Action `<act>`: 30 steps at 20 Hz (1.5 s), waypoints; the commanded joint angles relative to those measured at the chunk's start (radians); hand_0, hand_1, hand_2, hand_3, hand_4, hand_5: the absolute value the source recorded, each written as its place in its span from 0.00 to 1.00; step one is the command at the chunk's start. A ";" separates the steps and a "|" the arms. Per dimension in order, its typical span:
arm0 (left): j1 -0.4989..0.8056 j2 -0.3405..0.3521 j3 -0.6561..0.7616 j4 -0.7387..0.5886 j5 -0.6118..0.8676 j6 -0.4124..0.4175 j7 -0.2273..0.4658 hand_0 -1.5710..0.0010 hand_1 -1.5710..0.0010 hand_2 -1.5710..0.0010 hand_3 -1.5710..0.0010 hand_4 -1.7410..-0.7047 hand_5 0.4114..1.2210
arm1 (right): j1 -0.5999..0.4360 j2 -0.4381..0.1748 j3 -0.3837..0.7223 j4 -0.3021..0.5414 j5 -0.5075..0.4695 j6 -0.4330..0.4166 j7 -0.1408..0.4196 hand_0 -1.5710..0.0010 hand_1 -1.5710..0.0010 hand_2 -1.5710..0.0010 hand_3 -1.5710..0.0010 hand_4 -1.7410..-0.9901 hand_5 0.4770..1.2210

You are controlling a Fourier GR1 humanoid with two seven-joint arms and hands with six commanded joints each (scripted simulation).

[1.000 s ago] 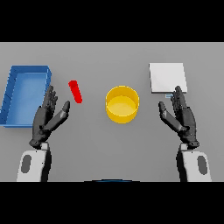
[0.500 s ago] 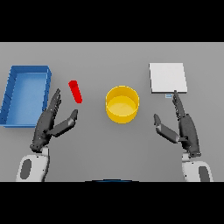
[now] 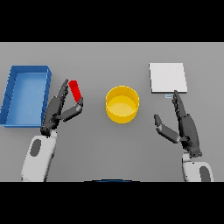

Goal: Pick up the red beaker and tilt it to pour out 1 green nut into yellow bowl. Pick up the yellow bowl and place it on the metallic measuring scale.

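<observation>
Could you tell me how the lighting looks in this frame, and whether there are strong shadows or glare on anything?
Head view: the light is flat and even, with no hard shadows on the grey table; the yellow bowl shows only a slightly paler inside; the metallic measuring scale reads near white, without glare spots.

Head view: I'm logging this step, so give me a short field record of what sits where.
red beaker: between left hand's fingers and thumb, not yet gripped
left hand: open, beside blue tray
yellow bowl: table centre, upright
scale: far right, bare
right hand: open, fingertips near scale's front edge
</observation>
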 commanded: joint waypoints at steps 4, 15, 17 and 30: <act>-0.086 -0.008 0.038 0.138 0.014 0.002 -0.036 1.00 1.00 1.00 1.00 0.39 0.38 | 0.002 -0.003 -0.009 -0.002 -0.007 -0.002 0.000 1.00 1.00 1.00 1.00 0.53 0.28; -0.266 -0.006 0.086 0.350 0.014 0.006 -0.078 1.00 1.00 1.00 1.00 0.40 0.37 | -0.005 0.002 -0.010 0.004 -0.004 -0.007 0.010 1.00 1.00 1.00 1.00 0.57 0.28; -0.280 -0.003 0.089 0.367 0.016 -0.003 -0.115 1.00 1.00 1.00 1.00 0.38 0.39 | -0.018 0.001 -0.017 0.005 -0.010 -0.010 0.027 1.00 1.00 1.00 1.00 0.58 0.27; -0.349 -0.060 0.145 0.485 -0.015 0.121 -0.227 0.12 0.12 0.11 0.12 0.18 0.89 | -0.016 0.003 -0.010 0.008 -0.007 -0.004 0.000 1.00 1.00 1.00 1.00 0.58 0.28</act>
